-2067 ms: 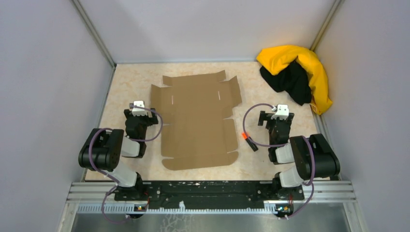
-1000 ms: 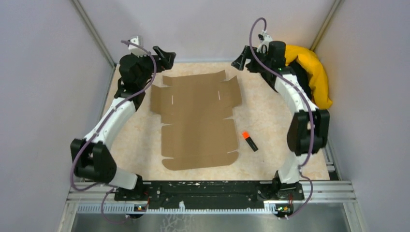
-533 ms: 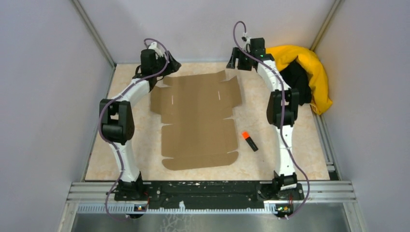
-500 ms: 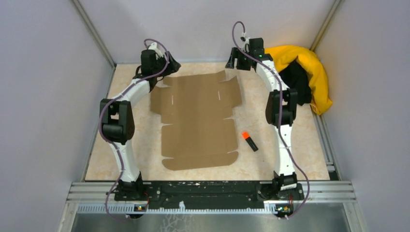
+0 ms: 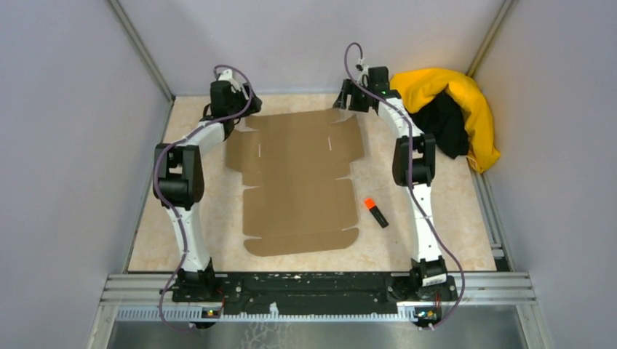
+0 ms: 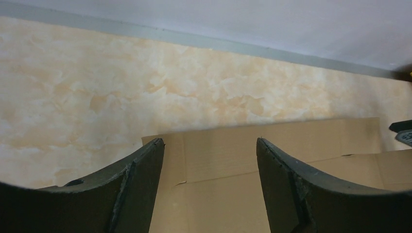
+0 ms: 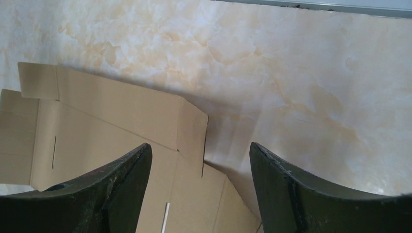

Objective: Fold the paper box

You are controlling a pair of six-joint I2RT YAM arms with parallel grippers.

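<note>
The paper box [image 5: 298, 182] is a flat brown die-cut cardboard sheet lying unfolded on the marbled table, its flaps and slits showing. Both arms reach to its far end. My left gripper [image 5: 246, 102] hangs open over the sheet's far left corner [image 6: 214, 160], nothing between its fingers [image 6: 141, 179]. My right gripper [image 5: 342, 98] is open above the far right corner flap [image 7: 189, 131], also holding nothing, with one finger [image 7: 286, 189] over bare table.
A yellow-and-black cloth heap [image 5: 447, 109] lies at the back right corner. A black marker with an orange cap [image 5: 375, 212] rests on the table right of the sheet. Grey walls [image 5: 65, 145] close in the table on three sides.
Both arms swung up from near their bases and stretched out to the sheet's far corners. Both grippers narrowed a little. The sheet and the marker have not moved.
</note>
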